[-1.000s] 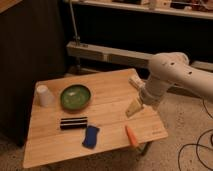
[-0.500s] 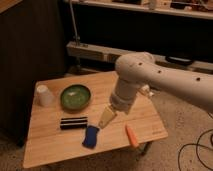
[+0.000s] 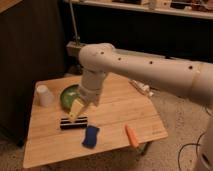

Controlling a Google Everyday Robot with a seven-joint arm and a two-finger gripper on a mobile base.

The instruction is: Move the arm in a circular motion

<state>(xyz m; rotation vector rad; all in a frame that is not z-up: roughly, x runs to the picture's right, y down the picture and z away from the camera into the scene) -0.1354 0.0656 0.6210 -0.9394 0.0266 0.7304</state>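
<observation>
The arm (image 3: 145, 67) is a thick white tube with small dark holes, reaching in from the right and bending down at a rounded joint over the wooden table (image 3: 115, 107). Its pale yellowish gripper (image 3: 76, 112) hangs at the tip, high above the black bar-shaped object (image 3: 73, 123) and in front of the green bowl (image 3: 68, 93). Nothing shows between the gripper and the objects below it.
On the table lie a white cup (image 3: 44, 95) at the left, a blue object (image 3: 91, 136) near the front, and an orange carrot-like piece (image 3: 131, 135) at the front right. Dark cabinets and a metal shelf stand behind. Cables lie on the floor at the right.
The arm has swung leftward across the table, and the gripper moved from the table's right side to the left, above the black bar.
</observation>
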